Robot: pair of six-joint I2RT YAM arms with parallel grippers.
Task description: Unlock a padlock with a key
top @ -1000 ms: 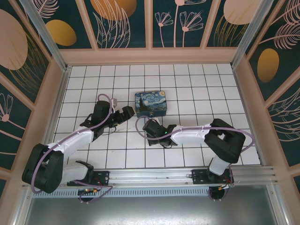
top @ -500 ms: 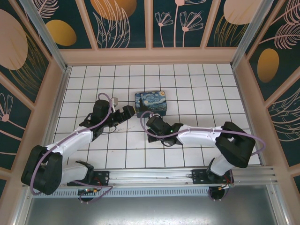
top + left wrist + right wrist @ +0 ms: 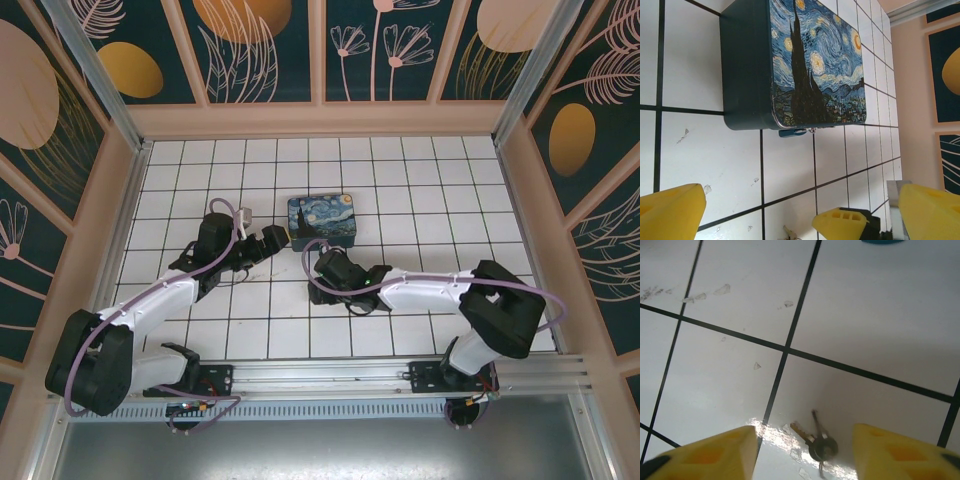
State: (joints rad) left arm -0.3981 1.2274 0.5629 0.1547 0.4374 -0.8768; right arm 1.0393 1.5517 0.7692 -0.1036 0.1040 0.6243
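Observation:
The small teal padlock (image 3: 795, 132) hangs at the front edge of the starry-night box (image 3: 810, 60), its silvery shackle at the latch. Its teal body just shows at the top edge of the right wrist view (image 3: 882, 241). The key (image 3: 816, 439), a brassy sliver on a small ring with another, lies flat on a white tile. My right gripper (image 3: 805, 452) is open low over the floor, and the key lies between its yellow fingers (image 3: 705, 452). The key (image 3: 788, 232) also peeks in at the left wrist view's bottom edge. My left gripper (image 3: 800, 220) is open, facing the box, empty.
The box (image 3: 323, 220) sits mid-floor on the white tiled surface (image 3: 420, 190). Both grippers, left (image 3: 280, 241) and right (image 3: 314, 266), crowd together just in front of it. The right gripper's yellow finger (image 3: 842, 223) intrudes into the left wrist view. Pale wooden walls (image 3: 320, 118) ring the floor.
The right arm has risen a little at the box front, opening its gripper over the key. The left arm has hardly moved.

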